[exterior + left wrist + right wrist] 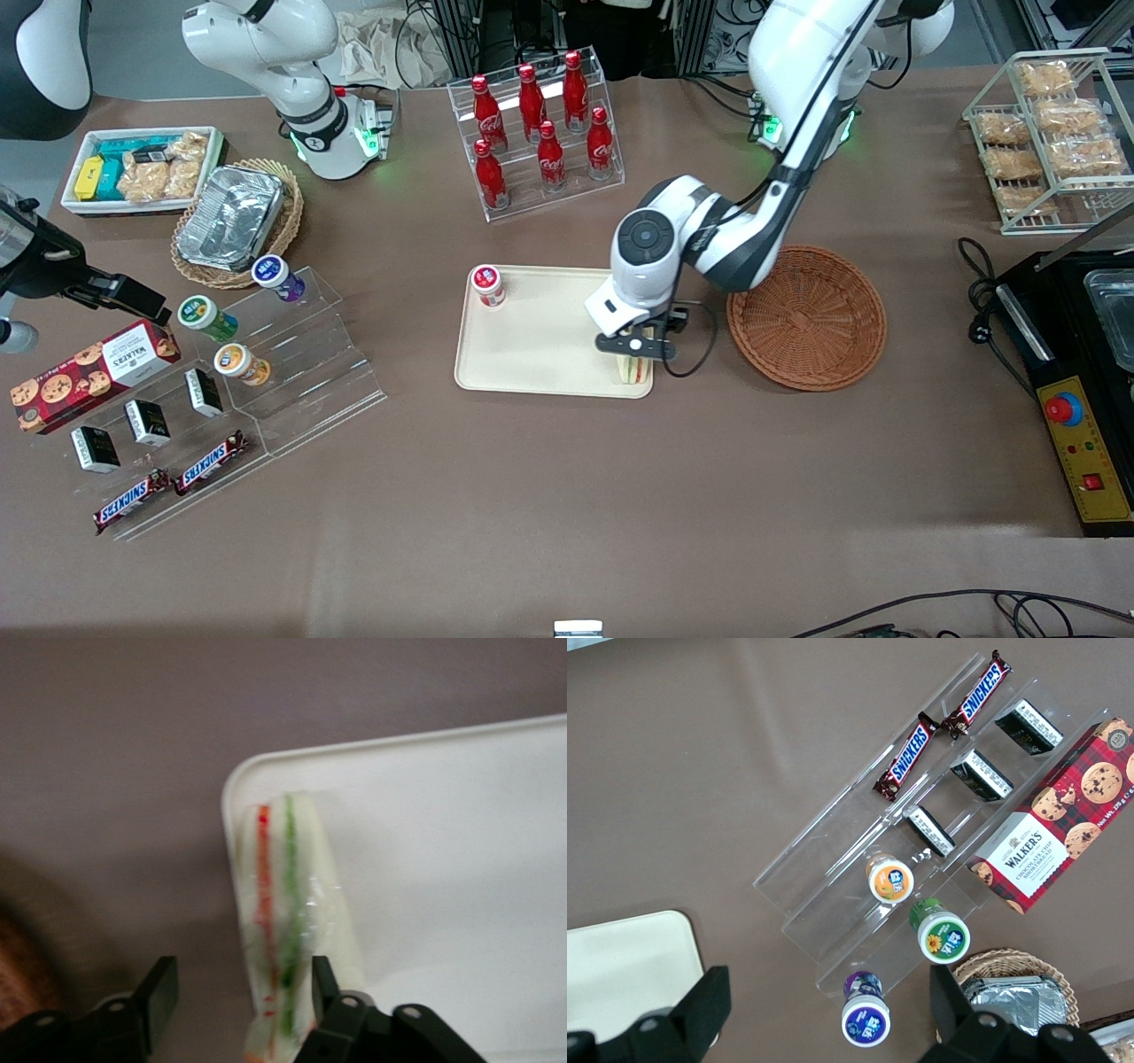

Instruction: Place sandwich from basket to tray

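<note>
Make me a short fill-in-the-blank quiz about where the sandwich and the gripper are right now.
1. The sandwich lies at a corner of the cream ____.
2. The wicker basket beside the tray holds ____.
3. The gripper sits over the sandwich with its fingers ____.
4. The small jar on the tray has a ____ lid.

Missing words: tray; nothing; open; red

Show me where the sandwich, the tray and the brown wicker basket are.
sandwich [288, 921]: left wrist view, on the bread beside its green filling stripe.
tray [540, 341]: front view, on its bare cream floor.
basket [811, 323]: front view, on its woven bottom.
gripper [640, 347]: front view, over the sandwich, fingers open.
</note>
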Motion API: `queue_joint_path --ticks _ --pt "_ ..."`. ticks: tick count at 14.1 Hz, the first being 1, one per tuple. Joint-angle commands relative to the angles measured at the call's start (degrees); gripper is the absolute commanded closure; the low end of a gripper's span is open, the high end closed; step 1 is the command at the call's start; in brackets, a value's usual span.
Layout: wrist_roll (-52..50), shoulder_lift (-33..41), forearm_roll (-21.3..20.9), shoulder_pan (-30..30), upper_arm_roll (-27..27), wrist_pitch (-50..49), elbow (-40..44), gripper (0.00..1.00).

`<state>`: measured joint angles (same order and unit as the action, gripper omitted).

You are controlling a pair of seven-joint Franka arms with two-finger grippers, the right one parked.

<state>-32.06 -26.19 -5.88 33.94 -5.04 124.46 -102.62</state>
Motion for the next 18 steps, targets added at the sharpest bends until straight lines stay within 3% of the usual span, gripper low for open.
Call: queue_joint_path --ticks 1,6,10,12,18 --pt "4.44 5.7 -0.36 0.16 4.32 -5.79 -0.65 0.01" --pt "13.85 12.47 0.17 -5.72 5.83 -13.53 -0.56 0.01" --pt "25.61 18.1 0.52 -14.58 5.66 -20.74 -0.56 0.01" --pt "30.81 20.38 3.49 -18.72 5.74 -22.5 -0.56 0.01" --pt "30.92 25.93 2.98 -25.76 6.18 -26.9 0.05 0.0"
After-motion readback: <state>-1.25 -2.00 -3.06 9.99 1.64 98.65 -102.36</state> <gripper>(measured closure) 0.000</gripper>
